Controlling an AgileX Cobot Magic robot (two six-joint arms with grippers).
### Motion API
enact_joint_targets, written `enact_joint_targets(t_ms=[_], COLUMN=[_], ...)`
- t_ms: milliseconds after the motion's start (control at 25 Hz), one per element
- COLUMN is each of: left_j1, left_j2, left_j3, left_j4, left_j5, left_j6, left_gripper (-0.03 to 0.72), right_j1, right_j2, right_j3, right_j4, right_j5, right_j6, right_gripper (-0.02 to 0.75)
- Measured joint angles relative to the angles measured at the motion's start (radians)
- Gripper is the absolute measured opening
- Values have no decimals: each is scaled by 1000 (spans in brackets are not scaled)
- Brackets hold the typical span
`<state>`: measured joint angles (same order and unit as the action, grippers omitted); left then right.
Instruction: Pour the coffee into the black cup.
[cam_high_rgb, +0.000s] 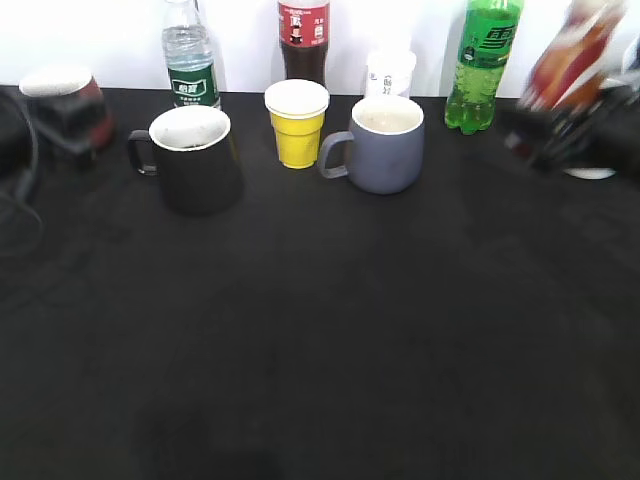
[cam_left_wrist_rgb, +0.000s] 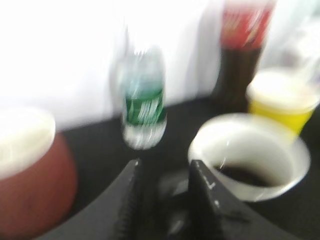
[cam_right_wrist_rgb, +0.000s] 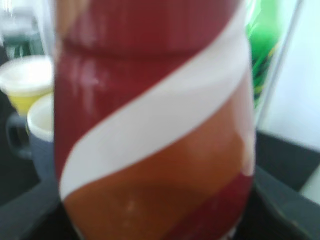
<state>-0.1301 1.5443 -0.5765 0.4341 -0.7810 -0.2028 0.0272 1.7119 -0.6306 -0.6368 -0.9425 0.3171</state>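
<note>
The coffee bottle (cam_high_rgb: 568, 58), with an orange-brown, red and white wrap, is blurred and tilted at the far right of the exterior view. It fills the right wrist view (cam_right_wrist_rgb: 150, 125). My right gripper (cam_high_rgb: 560, 130) is shut on it. The black cup (cam_high_rgb: 192, 160) stands upright at the back left, handle to the left. In the left wrist view its white inside (cam_left_wrist_rgb: 250, 157) holds a little dark liquid. My left gripper (cam_left_wrist_rgb: 167, 172) is open and empty, just left of the cup.
A reddish-brown mug (cam_high_rgb: 65, 105) stands at the far left by the left arm. A yellow cup (cam_high_rgb: 297, 122) and a grey-blue mug (cam_high_rgb: 385, 145) stand right of the black cup. Water (cam_high_rgb: 190, 55), cola (cam_high_rgb: 303, 40) and green soda (cam_high_rgb: 482, 65) bottles line the back.
</note>
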Motion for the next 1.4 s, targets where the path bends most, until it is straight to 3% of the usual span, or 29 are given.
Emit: enact_joint_targets(t_ms=[160,320,560,640,680,880,1080,1240,1320,1400], left_j1=[-63,-123,-127,-127,-127,-127,-127,-127,-127,-127], left_j2=[-117,-165,-194,-195,-195,-260,-370,-490,-580,-725], left_j3=[0,0,1,1,1,1,1,-3,-43,-107], left_j4=[1,3,3,3,3,4,-30,-256,-288,-339], left_j5=[19,73,85,85,86,210,634,987,1270,1462], left_j6=[0,0,0,0,0,0,-155,-166,-154,-51], left_gripper=[246,246,246,246,246,246,278,387,390,390], right_j1=[0,0,0,0,0,0,0,0,0,0], right_j2=[223,365,401,402,401,247,22,-190,-285,-454], right_j3=[-12,-106,-119,-115,-100,12,110,115,116,116], right_j4=[79,84,87,86,79,102,108,68,-52,-274], right_j5=[-143,-170,-182,-163,-154,-46,236,458,503,538], right_j6=[-107,-117,-119,-32,-9,-22,-1,205,332,531], right_gripper=[536,536,536,641,657,664,664,650,638,624])
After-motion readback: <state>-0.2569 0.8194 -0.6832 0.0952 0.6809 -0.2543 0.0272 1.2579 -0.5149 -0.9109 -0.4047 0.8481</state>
